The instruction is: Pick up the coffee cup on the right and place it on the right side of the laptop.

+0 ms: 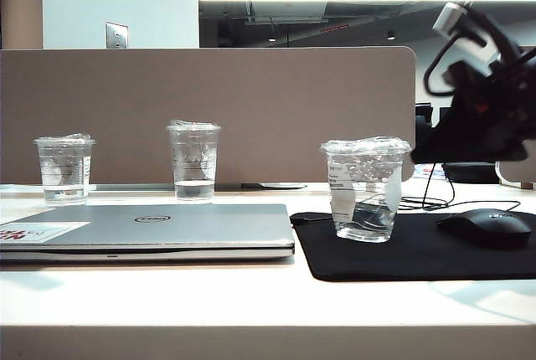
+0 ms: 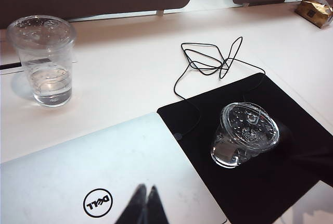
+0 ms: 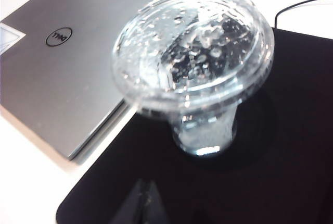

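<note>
- Currently your coffee cup (image 1: 366, 188) stands upright on the black mouse mat (image 1: 419, 251), centre-right of frame, just right of the laptop (image 1: 159, 230).
- Right gripper (image 3: 143, 203): jaws closed, empty, just right of the cup.
- Left gripper (image 2: 144, 206): jaws closed, empty, over the laptop lid.

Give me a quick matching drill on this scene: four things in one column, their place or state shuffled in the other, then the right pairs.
Things:
1. coffee cup
2. laptop
3. mouse
4. right gripper

Places or states:
A. lid closed, left of the black mat
B. fingers shut on nothing, above the mat near the cup
C. upright on the mat, a little water inside
D. on the mat's right part, cable trailing behind

Pairs: 1-C, 2-A, 3-D, 4-B
</note>
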Action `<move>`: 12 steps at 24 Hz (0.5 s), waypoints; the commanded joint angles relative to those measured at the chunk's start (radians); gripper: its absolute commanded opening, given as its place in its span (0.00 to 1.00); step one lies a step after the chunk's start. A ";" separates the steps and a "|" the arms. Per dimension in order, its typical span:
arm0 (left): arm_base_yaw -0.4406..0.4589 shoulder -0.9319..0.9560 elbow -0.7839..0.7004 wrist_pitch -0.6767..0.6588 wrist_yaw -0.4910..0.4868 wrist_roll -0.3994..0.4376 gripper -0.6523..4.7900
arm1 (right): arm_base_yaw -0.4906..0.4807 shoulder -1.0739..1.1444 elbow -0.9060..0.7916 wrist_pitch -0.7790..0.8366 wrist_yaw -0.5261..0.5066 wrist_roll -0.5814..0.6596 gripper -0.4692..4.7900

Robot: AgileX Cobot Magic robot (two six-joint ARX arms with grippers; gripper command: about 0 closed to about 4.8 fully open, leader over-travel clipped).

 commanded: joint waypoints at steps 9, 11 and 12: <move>0.001 -0.002 0.004 0.014 0.006 -0.002 0.11 | 0.001 -0.448 0.002 -0.168 0.264 -0.002 0.07; 0.001 -0.002 0.004 0.014 0.006 -0.002 0.11 | 0.001 -0.501 0.002 -0.183 0.296 -0.002 0.07; 0.001 -0.002 0.004 0.014 0.006 -0.002 0.11 | 0.001 -0.531 0.002 -0.194 0.320 -0.002 0.07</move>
